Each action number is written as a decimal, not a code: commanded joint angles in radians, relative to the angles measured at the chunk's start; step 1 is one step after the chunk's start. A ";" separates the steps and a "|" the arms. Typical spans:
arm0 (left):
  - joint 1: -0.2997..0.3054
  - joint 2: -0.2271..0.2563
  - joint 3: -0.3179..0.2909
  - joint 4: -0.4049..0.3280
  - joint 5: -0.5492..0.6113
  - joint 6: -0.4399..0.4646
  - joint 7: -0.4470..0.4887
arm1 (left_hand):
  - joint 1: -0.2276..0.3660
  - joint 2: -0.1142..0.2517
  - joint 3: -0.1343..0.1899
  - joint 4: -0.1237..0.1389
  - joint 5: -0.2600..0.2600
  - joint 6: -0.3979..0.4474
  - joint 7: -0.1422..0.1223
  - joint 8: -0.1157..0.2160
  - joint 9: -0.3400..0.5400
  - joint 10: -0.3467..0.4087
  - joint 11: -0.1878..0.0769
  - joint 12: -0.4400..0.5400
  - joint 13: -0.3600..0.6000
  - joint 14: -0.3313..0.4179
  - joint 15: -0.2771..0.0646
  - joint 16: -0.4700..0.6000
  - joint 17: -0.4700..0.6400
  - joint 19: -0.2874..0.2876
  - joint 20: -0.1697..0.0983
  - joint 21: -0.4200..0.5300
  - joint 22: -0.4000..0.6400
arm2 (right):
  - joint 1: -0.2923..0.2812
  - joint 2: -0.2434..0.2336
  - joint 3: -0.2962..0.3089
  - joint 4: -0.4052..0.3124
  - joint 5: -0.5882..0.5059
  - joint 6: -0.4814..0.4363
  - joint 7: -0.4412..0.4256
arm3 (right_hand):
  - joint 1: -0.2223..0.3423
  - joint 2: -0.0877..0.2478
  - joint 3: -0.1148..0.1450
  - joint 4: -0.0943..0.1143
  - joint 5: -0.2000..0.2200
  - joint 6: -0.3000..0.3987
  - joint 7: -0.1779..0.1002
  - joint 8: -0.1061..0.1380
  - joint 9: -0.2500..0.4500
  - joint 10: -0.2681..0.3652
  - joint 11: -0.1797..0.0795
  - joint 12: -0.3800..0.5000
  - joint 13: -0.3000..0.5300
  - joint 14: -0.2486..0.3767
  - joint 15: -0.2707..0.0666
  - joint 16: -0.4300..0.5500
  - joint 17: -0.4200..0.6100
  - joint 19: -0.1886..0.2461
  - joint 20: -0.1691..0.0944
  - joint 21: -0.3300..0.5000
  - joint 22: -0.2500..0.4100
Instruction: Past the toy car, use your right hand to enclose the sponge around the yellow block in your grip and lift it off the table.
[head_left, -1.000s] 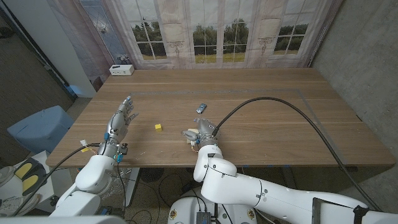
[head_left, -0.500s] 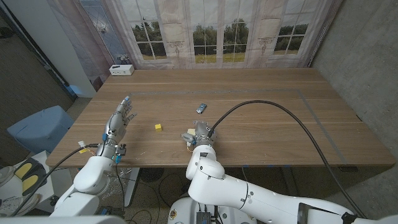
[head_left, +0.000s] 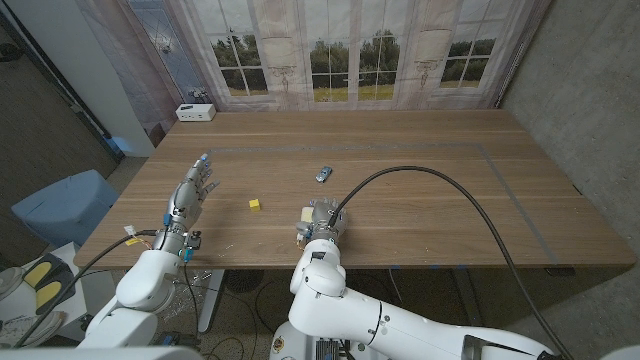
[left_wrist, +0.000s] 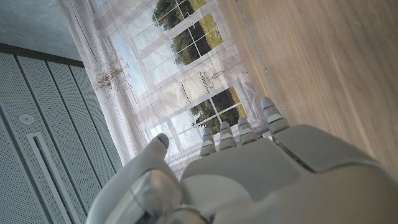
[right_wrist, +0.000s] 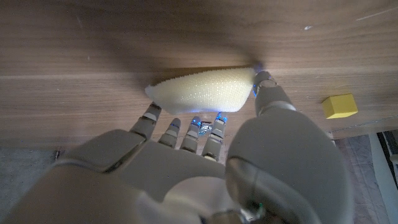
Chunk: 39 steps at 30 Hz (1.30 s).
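While we look down from the head view, our right hand (head_left: 318, 222) sits near the desk's (head_left: 420, 140) front edge, and a pale sponge (head_left: 303, 214) peeks out at its left side. The yellow block (head_left: 256, 204) lies apart from it, further left, and the toy car (head_left: 323, 174) is parked just beyond the hand. Over on the left, our left hand (head_left: 193, 190) stands up with fingers spread, holding nothing. A white box (head_left: 196, 112) waits at the far corner; any writing on it is too small to read.

Switching to the left wrist view, we see the left hand (left_wrist: 249, 168) from behind, fingertips (left_wrist: 271, 107) apart, empty.

Now the right wrist view, and this is the one that counts: the right hand's (right_wrist: 205, 134) fingers (right_wrist: 184, 130) reach to the sponge (right_wrist: 205, 90), with the thumb tip at one end of it. The sponge has a lens shape, and we judge it is not yet being held; it appears to be against the desk and not lifted. The yellow block (right_wrist: 339, 106) sits well off to the side, outside the sponge.

So by our reckoning, the reach to the sponge is done; closing the hand on it and lifting are left. No brands or labels are legible.
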 joint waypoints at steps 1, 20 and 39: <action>0.002 0.005 -0.004 0.002 -0.003 -0.004 -0.012 | -0.001 -0.007 -0.003 -0.003 -0.004 0.003 -0.008 -0.002 0.006 0.001 0.004 0.000 0.002 0.002 -0.005 0.002 0.001 0.001 0.007 -0.003 0.003 | -0.032 -0.006 0.025 0.070 0.083 0.085 -0.157 | 0.105 0.041 -0.009 0.002 -0.021 0.106 -0.001 0.014 0.005 0.062 0.000 0.009 0.000 0.117 -0.066 0.032 0.005 0.164 -0.062 0.054 0.014; 0.005 0.010 -0.008 -0.014 0.008 0.017 0.002 | -0.004 -0.010 -0.006 -0.005 -0.005 0.002 -0.009 -0.003 0.006 -0.002 0.005 -0.004 0.003 0.000 -0.008 0.000 0.001 0.003 0.001 -0.006 0.003 | -0.113 -0.115 0.077 0.035 0.092 0.409 -0.345 | 0.301 0.107 -0.045 0.001 -0.088 0.335 0.032 0.016 0.001 0.312 0.014 0.049 0.000 0.459 -0.168 0.192 0.057 0.465 -0.160 0.222 0.047; 0.028 0.000 -0.022 -0.028 0.039 0.078 0.066 | -0.004 -0.009 -0.006 -0.007 -0.005 -0.006 -0.011 -0.007 0.006 -0.004 0.003 -0.006 0.003 -0.001 -0.009 -0.001 0.001 0.003 -0.001 -0.010 0.004 | -0.092 -0.161 0.087 0.021 0.038 0.712 -0.290 | 0.289 0.113 -0.051 0.015 -0.093 0.340 0.053 0.007 0.001 0.339 0.028 0.049 0.000 0.473 -0.174 0.190 0.057 0.474 -0.171 0.241 0.052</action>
